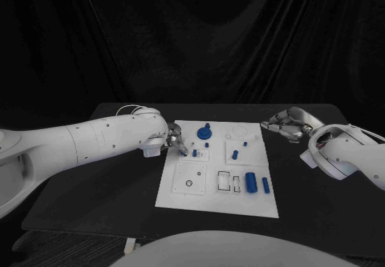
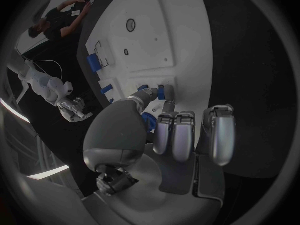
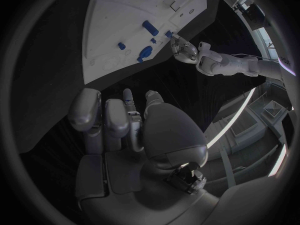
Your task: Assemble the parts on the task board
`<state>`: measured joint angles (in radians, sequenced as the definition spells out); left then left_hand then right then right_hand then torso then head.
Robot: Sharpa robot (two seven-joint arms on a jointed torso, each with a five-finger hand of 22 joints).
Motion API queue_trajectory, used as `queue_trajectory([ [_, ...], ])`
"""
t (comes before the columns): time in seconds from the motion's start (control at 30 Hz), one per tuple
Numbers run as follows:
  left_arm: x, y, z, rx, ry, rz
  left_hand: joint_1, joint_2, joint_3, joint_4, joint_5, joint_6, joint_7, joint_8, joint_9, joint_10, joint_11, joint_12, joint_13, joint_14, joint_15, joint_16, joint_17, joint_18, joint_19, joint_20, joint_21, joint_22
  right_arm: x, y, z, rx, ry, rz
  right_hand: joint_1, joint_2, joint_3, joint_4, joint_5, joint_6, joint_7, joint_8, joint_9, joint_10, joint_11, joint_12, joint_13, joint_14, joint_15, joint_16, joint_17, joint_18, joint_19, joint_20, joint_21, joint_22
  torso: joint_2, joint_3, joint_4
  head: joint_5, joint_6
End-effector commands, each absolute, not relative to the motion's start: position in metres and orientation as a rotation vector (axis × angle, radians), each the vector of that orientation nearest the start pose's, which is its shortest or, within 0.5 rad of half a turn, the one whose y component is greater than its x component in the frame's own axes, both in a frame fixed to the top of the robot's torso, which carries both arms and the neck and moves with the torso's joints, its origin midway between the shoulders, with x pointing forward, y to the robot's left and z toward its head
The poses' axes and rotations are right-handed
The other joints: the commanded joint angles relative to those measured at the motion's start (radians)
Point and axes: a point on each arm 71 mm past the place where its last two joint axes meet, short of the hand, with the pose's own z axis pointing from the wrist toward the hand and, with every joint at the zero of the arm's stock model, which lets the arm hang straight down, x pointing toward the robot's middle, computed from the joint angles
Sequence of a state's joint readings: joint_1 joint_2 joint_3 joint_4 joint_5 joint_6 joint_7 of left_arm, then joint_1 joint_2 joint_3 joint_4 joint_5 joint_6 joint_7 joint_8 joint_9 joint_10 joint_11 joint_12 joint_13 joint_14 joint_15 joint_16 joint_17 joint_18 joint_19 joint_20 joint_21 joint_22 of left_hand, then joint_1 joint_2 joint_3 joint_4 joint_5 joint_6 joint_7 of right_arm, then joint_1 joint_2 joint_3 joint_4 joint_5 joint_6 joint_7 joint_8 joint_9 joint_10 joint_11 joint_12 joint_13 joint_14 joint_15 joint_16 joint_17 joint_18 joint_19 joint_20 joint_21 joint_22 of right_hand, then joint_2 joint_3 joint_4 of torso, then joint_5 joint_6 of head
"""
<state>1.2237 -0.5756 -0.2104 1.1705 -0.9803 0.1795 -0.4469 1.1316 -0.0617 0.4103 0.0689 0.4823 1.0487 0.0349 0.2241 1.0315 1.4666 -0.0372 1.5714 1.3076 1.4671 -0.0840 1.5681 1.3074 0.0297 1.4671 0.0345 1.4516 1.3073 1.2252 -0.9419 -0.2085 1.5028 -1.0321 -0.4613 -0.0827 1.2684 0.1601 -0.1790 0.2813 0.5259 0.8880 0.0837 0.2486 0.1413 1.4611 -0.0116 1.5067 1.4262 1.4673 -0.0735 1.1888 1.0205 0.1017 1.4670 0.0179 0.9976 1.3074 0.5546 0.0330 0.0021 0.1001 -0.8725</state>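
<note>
While the white task board (image 1: 216, 194) is lying flat in the middle of the black table (image 1: 104, 200), its recesses and pegs are carrying the blue parts: a round blue disc (image 1: 205, 133) is sitting near the far edge, a small blue peg (image 1: 235, 155) is standing upright toward the middle, and two blue cylinders (image 1: 251, 182) are lying side by side at the near right, just beside a pair of rectangular slots (image 1: 227, 181). A square plate with a small ring (image 1: 190, 179) is occupying the near left part of the board. At the board's far left edge the left hand (image 1: 174, 142) is reaching over the small narrow block behind the plate, and in the left wrist view its fingertips (image 2: 164, 93) are touching a small blue piece (image 2: 167, 92); whether it is actually pinching it, I cannot tell. Off the board's far right corner, the right hand (image 1: 285, 127) is hovering over bare table with its fingers curled inward around nothing.
</note>
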Motion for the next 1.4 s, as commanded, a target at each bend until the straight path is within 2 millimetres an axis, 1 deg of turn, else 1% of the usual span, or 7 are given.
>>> queue_trajectory([
  [0.03,0.506,0.188,-0.291,-0.193,2.451,-0.357,0.000,0.013,0.009,-0.004,0.008,0.001,-0.009,-0.004,0.000,0.104,-0.006,-0.001,0.263,0.104,-0.004,0.003,0.263,0.004,0.023,-0.009,-0.004,0.219,0.470,-0.272,-0.232,0.333,1.779,0.627,0.008,0.000,-0.001,0.004,0.002,0.003,0.003,0.002,-0.001,0.041,-0.001,-0.005,-0.004,0.022,-0.008,-0.004,-0.001,0.004,0.023,0.005,-0.006,0.062,0.000,0.0000,-0.0001,-0.001,0.000],
  [0.27,0.504,0.193,-0.285,-0.178,2.463,-0.359,0.000,0.016,0.014,-0.005,0.014,0.002,-0.009,-0.005,0.000,0.104,-0.006,-0.001,0.263,0.104,-0.003,0.003,0.263,0.005,0.021,-0.008,-0.008,0.217,0.470,-0.271,-0.233,0.332,1.782,0.628,0.008,0.000,-0.001,0.004,0.002,0.002,0.003,0.001,-0.002,0.040,-0.001,-0.006,-0.005,0.021,-0.009,-0.005,-0.002,0.004,0.023,0.005,-0.006,0.062,0.000,0.0000,-0.0002,0.003,0.000],
  [0.57,0.511,0.194,-0.268,-0.138,2.479,-0.348,0.005,0.021,0.027,-0.011,0.020,0.000,-0.007,-0.007,-0.002,0.104,-0.005,-0.001,0.263,0.104,-0.003,0.003,0.263,0.006,0.019,-0.008,-0.010,0.216,0.471,-0.269,-0.234,0.329,1.785,0.630,0.008,0.000,-0.001,0.004,0.002,0.001,0.004,0.000,-0.002,0.040,-0.001,-0.007,-0.007,0.021,-0.009,-0.005,-0.003,0.004,0.022,0.005,-0.007,0.062,-0.001,-0.0002,0.0003,0.007,0.000],
  [1.0,0.516,0.189,-0.267,-0.097,2.527,-0.323,0.004,0.026,0.042,-0.016,0.019,-0.005,-0.003,-0.010,-0.003,0.104,-0.002,-0.001,0.263,0.104,-0.001,0.003,0.263,0.007,0.015,-0.006,-0.017,0.214,0.471,-0.270,-0.235,0.329,1.789,0.629,0.008,0.000,-0.001,0.004,0.002,-0.002,0.004,-0.001,-0.003,0.037,-0.001,-0.009,-0.013,0.020,-0.009,-0.008,-0.007,0.005,0.022,0.005,-0.012,0.061,0.000,0.0001,-0.0008,0.006,0.000],
  [1.1,0.517,0.188,-0.268,-0.090,2.541,-0.306,0.000,0.026,0.043,-0.014,0.013,-0.006,-0.002,-0.011,-0.003,0.104,-0.001,-0.001,0.263,0.104,0.000,0.003,0.263,0.007,0.014,-0.006,-0.018,0.214,0.471,-0.270,-0.235,0.329,1.790,0.629,0.008,0.000,-0.001,0.004,0.002,-0.002,0.004,-0.001,-0.003,0.037,-0.001,-0.009,-0.013,0.020,-0.009,-0.008,-0.007,0.005,0.022,0.005,-0.012,0.061,0.000,0.0001,-0.0007,0.006,0.000],
  [1.17,0.518,0.187,-0.268,-0.087,2.549,-0.295,-0.006,0.024,0.045,-0.015,-0.004,-0.006,-0.001,-0.011,-0.004,0.104,0.000,-0.001,0.263,0.104,0.002,0.003,0.263,0.009,0.011,-0.004,-0.023,0.212,0.471,-0.270,-0.235,0.329,1.791,0.628,0.008,0.000,-0.001,0.004,0.002,-0.003,0.004,-0.002,-0.003,0.035,-0.001,-0.011,-0.016,0.020,-0.009,-0.008,-0.007,0.005,0.022,0.005,-0.011,0.061,0.000,0.0001,-0.0004,0.005,0.000],
  [1.4,0.524,0.183,-0.269,-0.089,2.546,-0.285,-0.006,0.025,0.047,-0.016,-0.006,-0.007,-0.002,-0.012,-0.004,0.104,0.000,-0.001,0.263,0.104,0.002,0.003,0.263,0.008,0.011,-0.004,-0.023,0.212,0.471,-0.270,-0.236,0.334,1.793,0.632,0.008,0.000,-0.001,0.004,0.002,-0.003,0.004,-0.002,-0.003,0.035,-0.001,-0.011,-0.016,0.020,-0.009,-0.008,-0.007,0.005,0.022,0.005,-0.011,0.061,0.001,0.0001,-0.0005,0.002,0.000],
])
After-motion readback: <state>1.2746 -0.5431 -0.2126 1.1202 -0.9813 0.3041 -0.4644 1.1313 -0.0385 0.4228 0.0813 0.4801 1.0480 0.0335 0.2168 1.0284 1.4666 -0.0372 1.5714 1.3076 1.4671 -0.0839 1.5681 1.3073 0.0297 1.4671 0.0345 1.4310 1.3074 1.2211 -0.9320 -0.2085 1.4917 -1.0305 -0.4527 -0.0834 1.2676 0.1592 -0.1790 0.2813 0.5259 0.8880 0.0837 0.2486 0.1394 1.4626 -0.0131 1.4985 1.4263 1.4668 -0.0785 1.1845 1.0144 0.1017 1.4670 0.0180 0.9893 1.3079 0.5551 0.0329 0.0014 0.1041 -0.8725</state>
